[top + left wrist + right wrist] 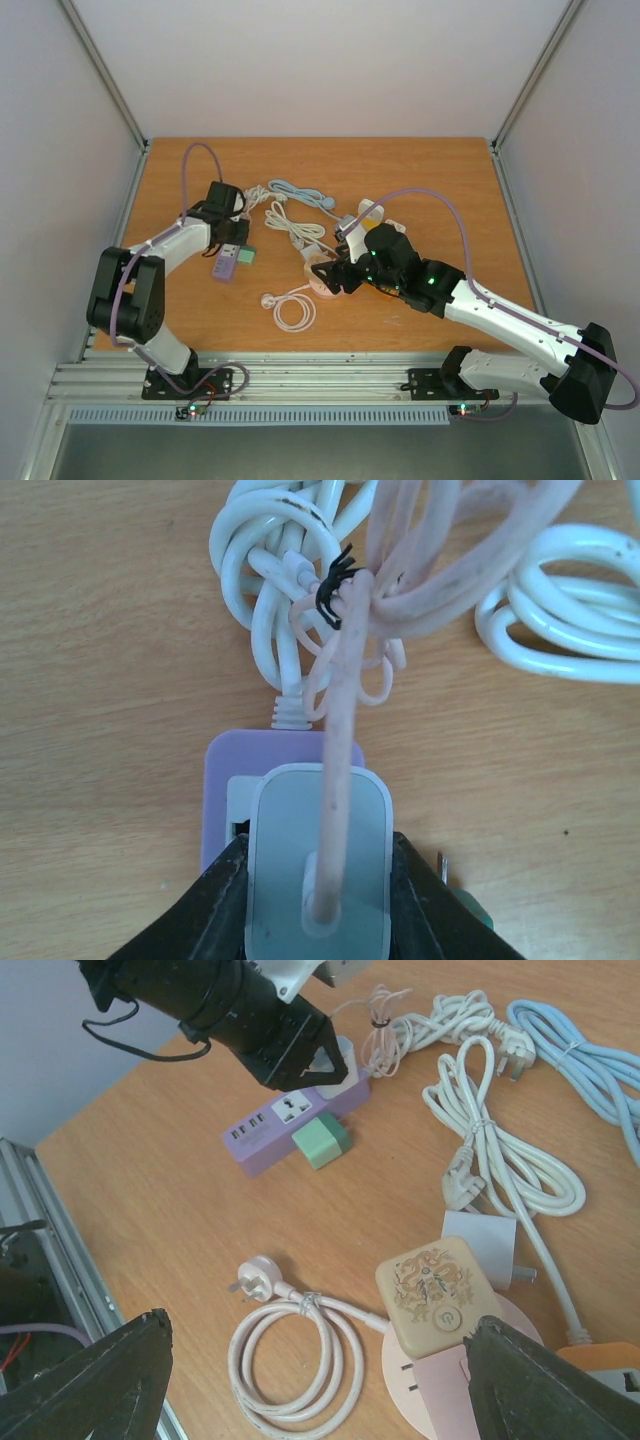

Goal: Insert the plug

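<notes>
Both reach inward | left gripper clamps plug (over strip) | right gripper agape

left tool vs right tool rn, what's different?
Left tool is shut on the white plug; right tool is open, holding nothing. Left tool sits at the purple strip; right tool hangs over the pink round socket. Both are black.

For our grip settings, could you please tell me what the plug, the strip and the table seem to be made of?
Plug: smooth white plastic, probably; soft sheen. Strip: matte purple plastic, rounded moulded corners. Table: wood or wood-look laminate; grain shows.
</notes>
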`<state>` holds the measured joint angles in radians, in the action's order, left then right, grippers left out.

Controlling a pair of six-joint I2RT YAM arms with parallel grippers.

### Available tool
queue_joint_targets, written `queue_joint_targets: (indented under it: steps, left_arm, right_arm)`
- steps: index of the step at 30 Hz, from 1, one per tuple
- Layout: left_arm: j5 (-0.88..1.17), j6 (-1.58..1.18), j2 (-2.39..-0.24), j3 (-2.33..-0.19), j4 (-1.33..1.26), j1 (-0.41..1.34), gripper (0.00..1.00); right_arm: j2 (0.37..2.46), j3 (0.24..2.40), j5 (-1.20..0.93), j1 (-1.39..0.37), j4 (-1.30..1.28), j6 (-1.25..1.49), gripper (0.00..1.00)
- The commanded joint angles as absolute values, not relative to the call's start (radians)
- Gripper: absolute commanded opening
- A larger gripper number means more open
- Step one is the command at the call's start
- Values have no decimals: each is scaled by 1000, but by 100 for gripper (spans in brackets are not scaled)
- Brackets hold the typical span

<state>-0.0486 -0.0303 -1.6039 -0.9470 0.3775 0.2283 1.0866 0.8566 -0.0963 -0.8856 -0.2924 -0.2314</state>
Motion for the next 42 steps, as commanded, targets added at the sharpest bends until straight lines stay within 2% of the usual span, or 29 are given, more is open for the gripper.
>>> queue_joint_targets:
  steps: [1, 8, 11, 19, 27, 30, 33, 36, 38, 42]
  left_arm:
    - [-57, -89, -1715, -1004, 618, 245, 9]
    - [-52, -250, -1712, -1075, 722, 254, 19]
    - [-35, -351, -1708, -1020, 674, 269, 20]
    - [-151, -508, -1692, -885, 542, 339, 25]
    - [-197, -512, -1696, -893, 565, 341, 27]
    - [-182, -512, -1684, -917, 592, 341, 36]
    - [-141, -507, -1641, -957, 622, 341, 56]
    - [-112, -502, -1590, -1008, 654, 341, 68]
    - [-111, -504, -1552, -1028, 667, 342, 73]
    - [-115, -512, -1461, -1028, 677, 339, 77]
  right_arm:
    - [1085, 851, -75, -890, -300, -250, 81]
    - [1091, 849, -66, -890, -300, -242, 81]
    - [1101, 855, -73, -890, -296, -239, 81]
    - [1124, 874, -87, -890, -305, -235, 82]
    - [1152, 895, -81, -890, -306, -218, 81]
    - [1155, 897, -75, -890, -307, -199, 82]
    - [1155, 899, -61, -890, -313, -176, 82]
    - [1165, 918, -16, -890, -341, -144, 82]
    - [1178, 937, 29, -891, -370, -120, 82]
    - [1210, 970, 78, -891, -405, -79, 82]
